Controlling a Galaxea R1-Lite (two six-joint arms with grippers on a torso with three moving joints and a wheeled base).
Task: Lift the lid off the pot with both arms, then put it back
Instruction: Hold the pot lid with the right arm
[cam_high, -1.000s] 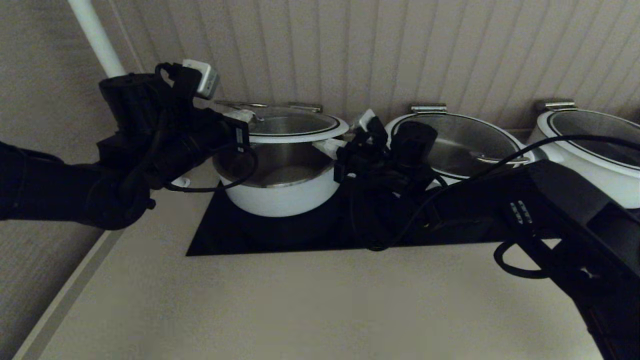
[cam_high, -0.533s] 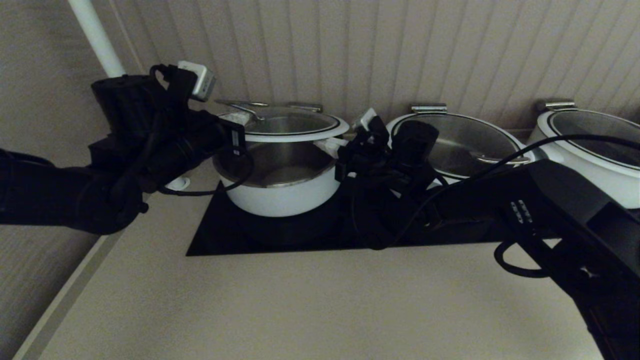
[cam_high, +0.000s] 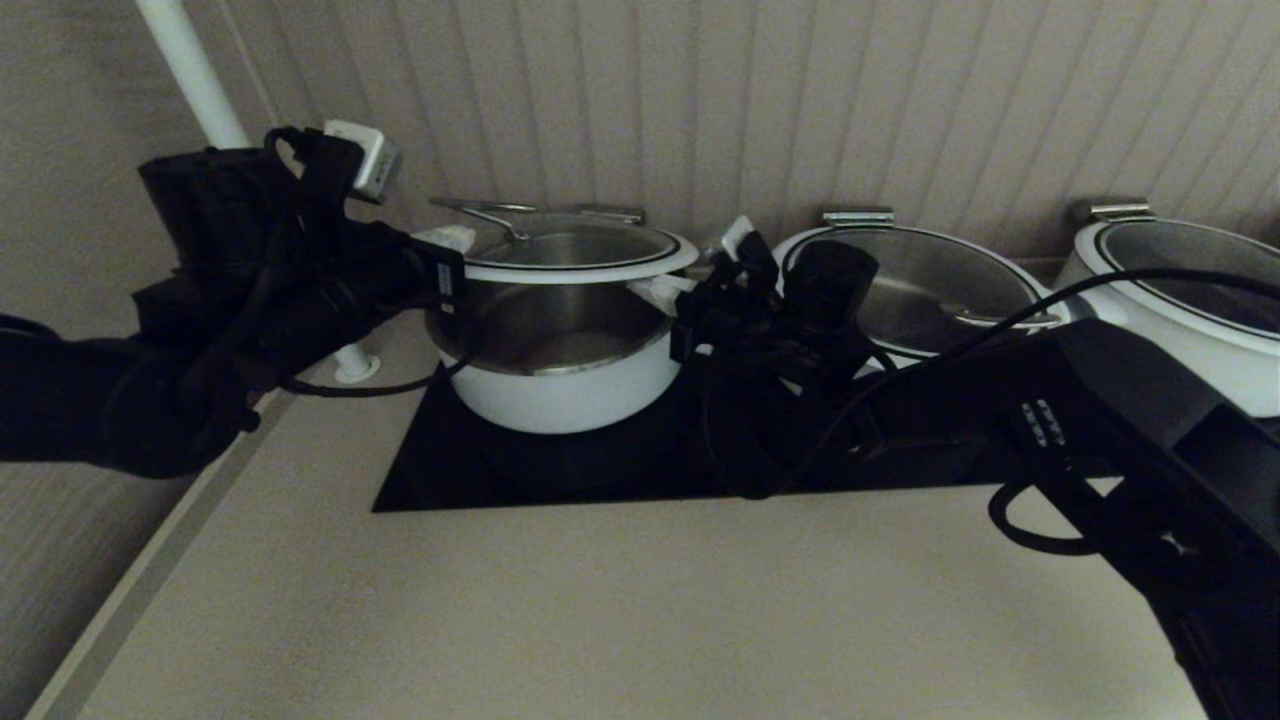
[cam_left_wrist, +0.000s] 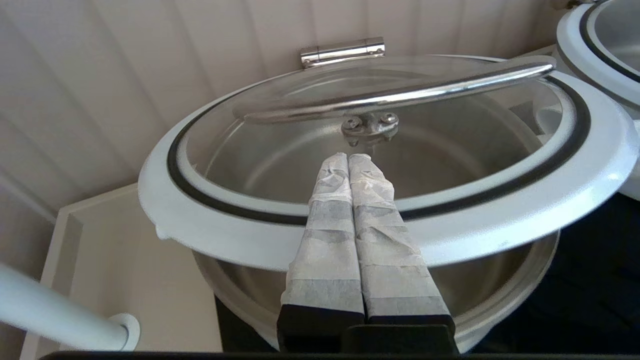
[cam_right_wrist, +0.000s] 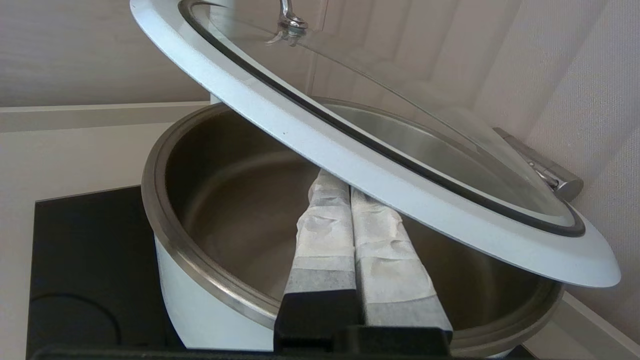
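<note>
My clenched left pincer (cam_left_wrist: 356, 159) tops the white-rimmed glass lid (cam_high: 575, 252); clenched right pincer (cam_right_wrist: 334, 181) props it above the white steel-lined pot (cam_high: 560, 350).

You have a pale beige counter (cam_high: 620, 610) running up to a ribbed wall. A black cooktop (cam_high: 440, 480) lies flat on it, and the white pot (cam_high: 565, 385) stands on that cooktop. A white pole (cam_high: 352, 366) meets the counter at a round foot, just beside the cooktop's left edge.
</note>
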